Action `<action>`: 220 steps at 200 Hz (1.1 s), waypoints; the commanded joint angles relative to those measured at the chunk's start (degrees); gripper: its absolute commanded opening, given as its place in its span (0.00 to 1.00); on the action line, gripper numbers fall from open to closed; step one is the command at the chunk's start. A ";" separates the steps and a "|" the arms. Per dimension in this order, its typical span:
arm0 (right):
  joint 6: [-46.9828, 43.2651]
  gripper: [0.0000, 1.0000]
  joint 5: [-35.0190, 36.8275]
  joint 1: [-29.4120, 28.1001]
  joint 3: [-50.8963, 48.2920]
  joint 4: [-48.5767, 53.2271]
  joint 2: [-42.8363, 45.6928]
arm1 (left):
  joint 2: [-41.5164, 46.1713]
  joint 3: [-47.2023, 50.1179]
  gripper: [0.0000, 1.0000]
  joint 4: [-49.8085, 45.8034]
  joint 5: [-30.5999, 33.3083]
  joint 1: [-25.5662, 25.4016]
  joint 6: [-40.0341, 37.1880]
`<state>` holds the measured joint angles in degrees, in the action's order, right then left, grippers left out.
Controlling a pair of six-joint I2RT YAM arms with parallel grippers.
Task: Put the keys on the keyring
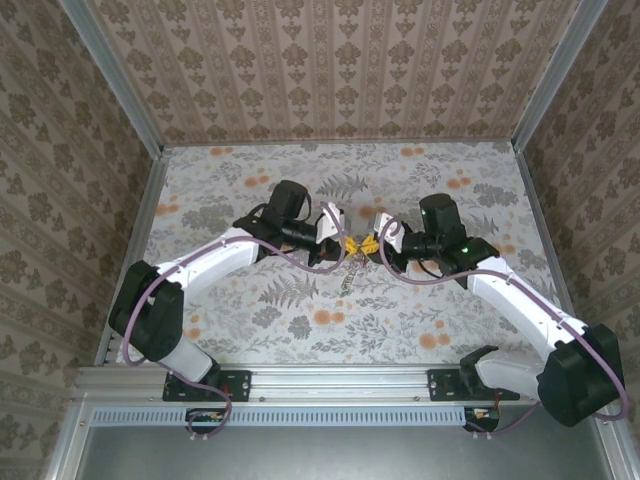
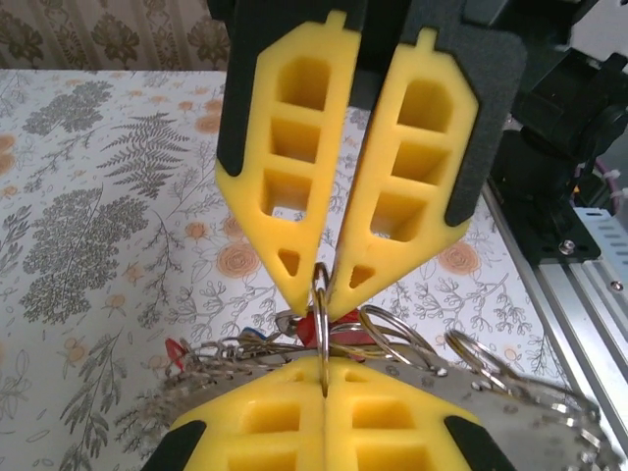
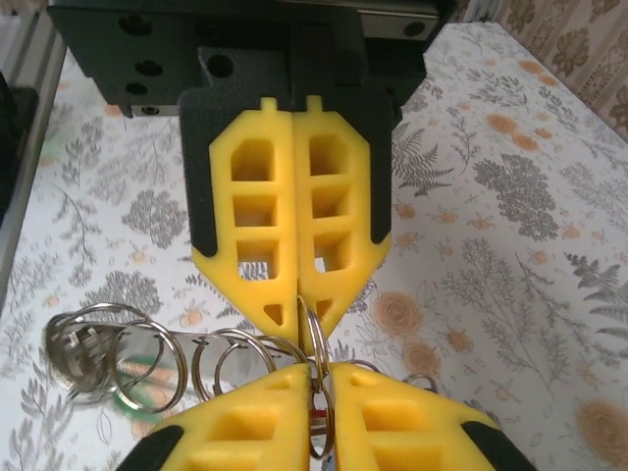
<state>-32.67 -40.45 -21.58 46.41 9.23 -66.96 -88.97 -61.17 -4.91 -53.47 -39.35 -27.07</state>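
My two grippers meet tip to tip above the table's middle, the left gripper (image 1: 349,242) facing the right gripper (image 1: 368,243). A small metal split ring (image 2: 322,316) stands on edge between them. My left gripper (image 2: 324,361) is shut on its lower part. The right gripper's (image 3: 327,371) fingers stand slightly apart with the ring (image 3: 318,337) in the gap. Below hangs the bunch of keys (image 1: 346,275), with a red head (image 2: 312,329), a blue head (image 2: 250,334) and more split rings (image 3: 231,363). The keyring (image 2: 432,378) is a blurred, pale, chain-like band.
The floral table (image 1: 250,190) has bare room all round the grippers. Patterned walls close the back and sides. A metal rail (image 1: 340,385) with both arm bases runs along the near edge.
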 commanded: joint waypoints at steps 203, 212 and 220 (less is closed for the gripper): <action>-3.62 0.09 2.71 -2.39 5.65 6.06 -1.61 | 0.40 -5.25 0.00 -8.49 2.18 -2.33 -6.93; -2.57 0.13 3.52 -2.01 3.97 4.75 -1.51 | 1.02 -3.95 0.00 -5.97 1.50 -1.77 -5.53; -1.35 0.16 3.13 -1.33 2.25 3.33 -1.38 | 1.68 -2.53 0.00 -2.82 0.88 -1.13 -3.18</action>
<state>-34.98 -38.79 -23.46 51.22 16.69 -68.79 -88.44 -65.06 -13.13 -49.45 -40.77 -33.15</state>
